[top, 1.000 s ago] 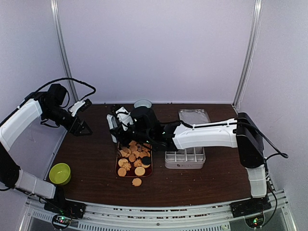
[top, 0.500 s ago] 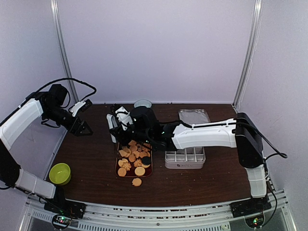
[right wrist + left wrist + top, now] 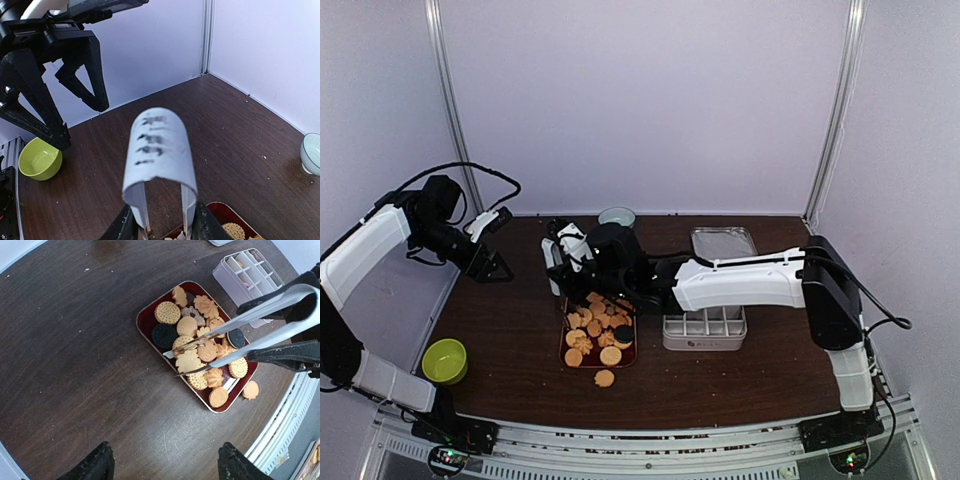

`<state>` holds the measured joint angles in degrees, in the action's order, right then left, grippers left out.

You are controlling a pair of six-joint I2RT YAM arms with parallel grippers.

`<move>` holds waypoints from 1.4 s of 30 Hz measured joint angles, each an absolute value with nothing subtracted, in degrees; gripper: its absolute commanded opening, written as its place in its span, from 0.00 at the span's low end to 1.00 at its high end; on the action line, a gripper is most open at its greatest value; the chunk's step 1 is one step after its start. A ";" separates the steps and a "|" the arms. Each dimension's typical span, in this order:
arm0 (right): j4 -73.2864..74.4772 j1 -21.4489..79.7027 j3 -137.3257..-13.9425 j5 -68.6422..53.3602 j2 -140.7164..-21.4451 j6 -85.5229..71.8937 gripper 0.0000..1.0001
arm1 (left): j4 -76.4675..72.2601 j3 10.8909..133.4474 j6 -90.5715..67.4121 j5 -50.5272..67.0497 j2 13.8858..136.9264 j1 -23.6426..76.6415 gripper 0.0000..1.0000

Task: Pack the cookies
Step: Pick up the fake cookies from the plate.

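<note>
Beneath my right gripper [image 3: 582, 258] lay the red tray [image 3: 563, 350] of cookies [image 3: 595, 325]. Over the last second that arm had crept a little away from the divided box [image 3: 705, 328] on its outer side and out over the far end of the tray. The cookies had not shifted, and neither had the loose cookie [image 3: 605, 378] on the table just off the tray's near end. I judged that I was lining up a pick, with some cookies already packed in the divided box.

My right gripper [image 3: 162, 225] was half closed, its fingers pressing both arms of a pair of tongs [image 3: 159, 150]. My left gripper [image 3: 490, 262] hung spread wide and empty, well off to the side and above the table.

My right wrist camera saw mostly the looped back of the tongs and only a corner of the tray, so it could not tell me where the tips sat. The left wrist camera, looking down between its open fingers [image 3: 95, 467], showed it. There the tongs [image 3: 260, 325] reached in from the box side with their tips slightly apart on either side of a leaf-shaped cookie [image 3: 187, 361] mid-tray. Whether they actually gripped it I could not tell. From overhead my own forearm hid those tips altogether.
</note>
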<state>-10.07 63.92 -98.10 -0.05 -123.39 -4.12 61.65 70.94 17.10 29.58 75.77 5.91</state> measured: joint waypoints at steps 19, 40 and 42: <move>-14.76 63.77 -91.07 0.16 -119.02 -7.20 0.00 | 62.63 70.94 17.02 29.82 76.09 5.91 0.74; -18.20 57.12 -75.68 -3.09 -103.85 -13.89 0.00 | 63.11 71.29 16.69 30.33 76.09 5.91 0.74; -17.52 54.65 -72.77 -1.39 -99.63 -12.64 0.00 | 63.09 71.75 16.60 30.50 76.09 5.91 0.74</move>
<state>-17.52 54.65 -72.77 -1.39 -99.63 -12.64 63.09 71.75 16.60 30.50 76.09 5.91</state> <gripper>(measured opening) 0.244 0.738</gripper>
